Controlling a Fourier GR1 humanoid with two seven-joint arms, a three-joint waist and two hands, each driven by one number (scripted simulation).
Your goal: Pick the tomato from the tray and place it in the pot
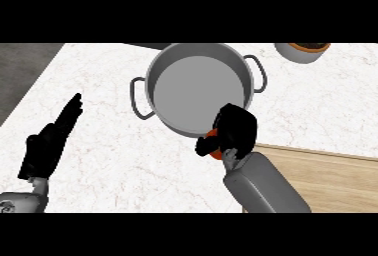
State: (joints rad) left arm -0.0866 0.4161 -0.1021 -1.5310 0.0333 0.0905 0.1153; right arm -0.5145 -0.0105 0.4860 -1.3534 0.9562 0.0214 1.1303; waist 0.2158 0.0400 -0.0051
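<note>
- Pick looks done: the right hand (236, 127) has its fingers clamped on the tomato (215, 153), clear of the tray (332, 175) at 4 o'clock.
- The tomato sits at the pot's (196, 85) 5 o'clock rim; moving over and letting go remain.
- The left hand (48, 142) rests at 9 o'clock, fingers straight.

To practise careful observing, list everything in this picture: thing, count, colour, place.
pot: one, grey, two handles, top centre of the counter
tomato: one, red-orange, mostly hidden in the right hand, by the pot's near rim
tray: one, light wood, lower right
plant pot: one, grey with an orange rim and dark soil inside, top right, cut off
counter: one, white marble
left hand: one, black, open, resting at left
right hand: one, black, curled round the tomato
forearms: two, grey, lower edge
</note>
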